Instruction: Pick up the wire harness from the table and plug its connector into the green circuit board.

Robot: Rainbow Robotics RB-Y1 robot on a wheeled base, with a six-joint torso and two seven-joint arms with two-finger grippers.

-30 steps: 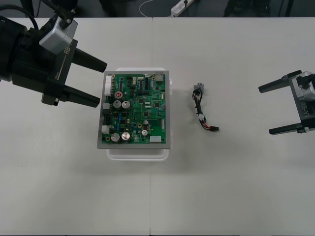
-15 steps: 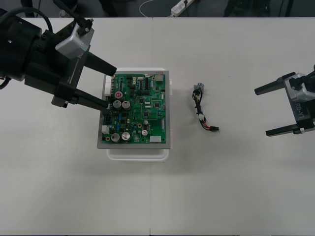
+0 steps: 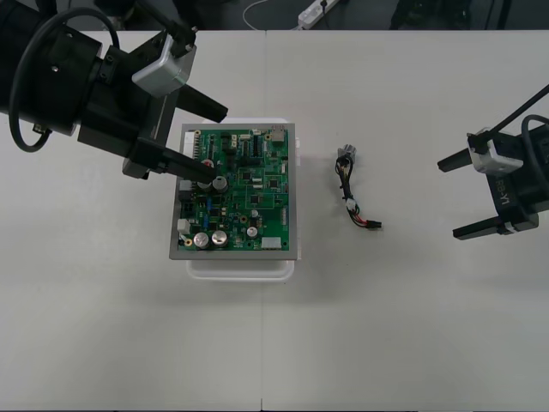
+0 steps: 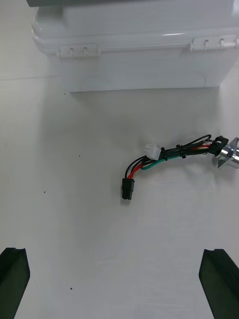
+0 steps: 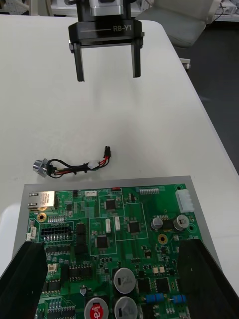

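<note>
Nearest you, the white base [image 3: 240, 268] showed its front lip on the table [image 3: 386, 343], and the green circuit board [image 3: 236, 190] sat flat on top of it. At the board's 3 o'clock, apart from the base, the wire harness [image 3: 353, 199] lay loose on the table. Its black plug [image 3: 374, 225] was at the 5 o'clock end, nearer you, and its round metal socket [image 3: 346, 154] at the 12 o'clock end, farther off. The plug was not in the board. A small white connector [image 4: 150, 149] sat partway along the wires.

Your right gripper [image 3: 449, 198] hung at the harness's 3 o'clock, well apart from it. It was released, its fingers [image 4: 12, 279] spread wide and aimed toward the harness, grasping nothing.

Your left gripper [image 3: 220, 142] stood over the board's 10 o'clock corner, also released. In the front view one finger [image 3: 184, 163] crossed above the tall capacitors [image 3: 220, 184] there, and the other reached just past the board's far edge; nothing lay between them.

Past the table's far edge, at 12 o'clock, a white power strip [image 3: 319, 10] lay on the dark floor.
</note>
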